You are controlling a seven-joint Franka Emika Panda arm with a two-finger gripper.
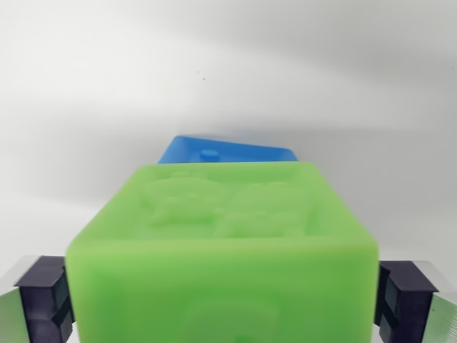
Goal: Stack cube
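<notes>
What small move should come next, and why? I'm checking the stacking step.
Probably move the open pincer up, away from the green cube. The pincer has a finger on each side of the green cube but isn't gripping it, and the blue one shows only partly behind its top edge, as the green one is already stacked on it.

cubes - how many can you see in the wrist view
2. The green cube sits between the tool's fingers, filling the foreground. The blue cube lies under it, mostly hidden. Others may be out of view.

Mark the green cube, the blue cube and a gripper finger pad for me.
green cube [225, 214], wrist view, embossed top face
blue cube [225, 151], wrist view, side face
finger pad [44, 296], wrist view's left, dark block
</notes>
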